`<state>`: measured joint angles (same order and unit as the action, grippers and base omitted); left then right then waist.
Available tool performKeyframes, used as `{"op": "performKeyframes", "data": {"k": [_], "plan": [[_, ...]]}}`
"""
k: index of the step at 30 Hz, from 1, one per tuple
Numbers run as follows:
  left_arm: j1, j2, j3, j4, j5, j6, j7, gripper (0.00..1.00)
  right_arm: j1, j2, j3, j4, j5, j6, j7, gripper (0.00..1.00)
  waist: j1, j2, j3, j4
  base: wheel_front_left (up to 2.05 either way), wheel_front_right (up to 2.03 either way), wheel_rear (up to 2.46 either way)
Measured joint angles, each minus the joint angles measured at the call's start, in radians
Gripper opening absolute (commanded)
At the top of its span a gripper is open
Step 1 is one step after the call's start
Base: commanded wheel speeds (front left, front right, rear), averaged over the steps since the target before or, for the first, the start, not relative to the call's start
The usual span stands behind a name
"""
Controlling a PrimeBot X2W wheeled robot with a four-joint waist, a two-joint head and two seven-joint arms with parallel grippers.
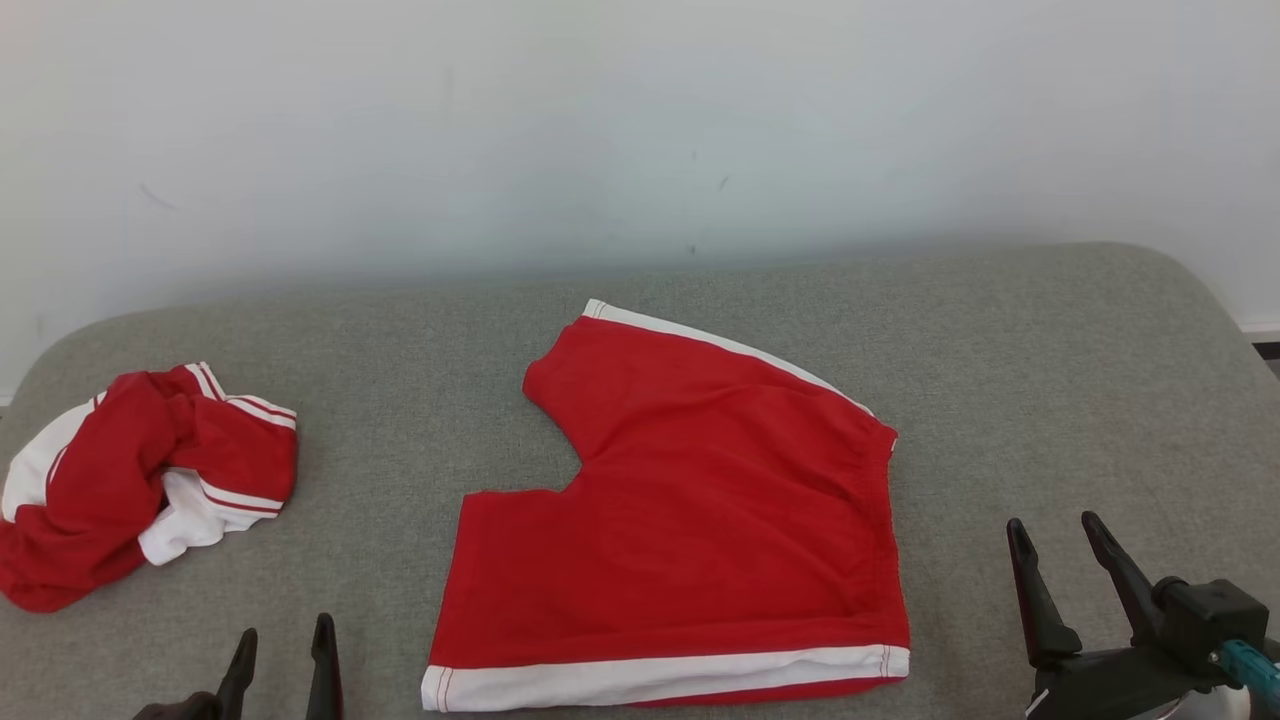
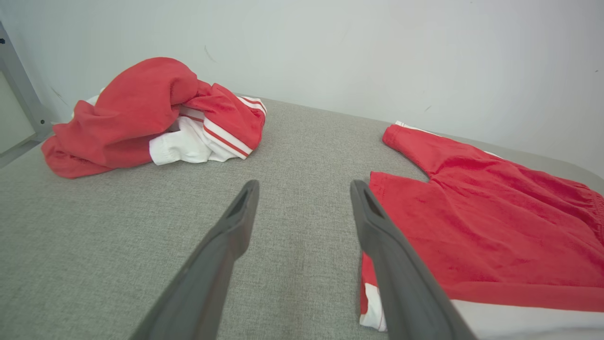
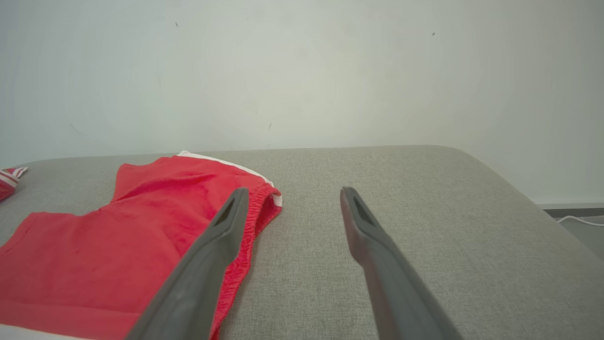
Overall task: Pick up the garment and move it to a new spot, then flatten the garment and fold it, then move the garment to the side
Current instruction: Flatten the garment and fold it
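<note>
Seeing red, white-striped shorts lying flat at twelve o'clock, I'm hovering my left gripper and right gripper spread wide, empty.

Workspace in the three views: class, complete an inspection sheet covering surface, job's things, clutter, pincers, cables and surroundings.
Surface: grey woven padded tabletop with rounded corners.
Job's things: red shorts with white side stripes, spread flat at the middle; crumpled red-and-white garment, bunched at the robot's far left.
Clutter: nothing seen.
Pincers: left pincer open and empty, near the shorts' leg hems; right pincer open and empty, beside the waistband.
Cables: thin white cable on the floor past the tabletop's right end.
Surroundings: plain white wall behind; grey metal frame at the left.
</note>
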<state>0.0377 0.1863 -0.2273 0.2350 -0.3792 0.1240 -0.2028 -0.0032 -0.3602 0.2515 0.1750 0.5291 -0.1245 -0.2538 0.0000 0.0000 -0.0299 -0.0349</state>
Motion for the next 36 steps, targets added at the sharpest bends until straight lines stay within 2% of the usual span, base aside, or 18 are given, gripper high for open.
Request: {"op": "performKeyframes", "data": {"k": [36], "plan": [[0.001,-0.029,0.04,-0.036,0.063,0.0,0.074,1.0,0.0,0.02,-0.016,-0.01,-0.039,0.0,0.054,1.0,0.0,0.0,-0.003,-0.002,0.0,0.0,0.0]]}}
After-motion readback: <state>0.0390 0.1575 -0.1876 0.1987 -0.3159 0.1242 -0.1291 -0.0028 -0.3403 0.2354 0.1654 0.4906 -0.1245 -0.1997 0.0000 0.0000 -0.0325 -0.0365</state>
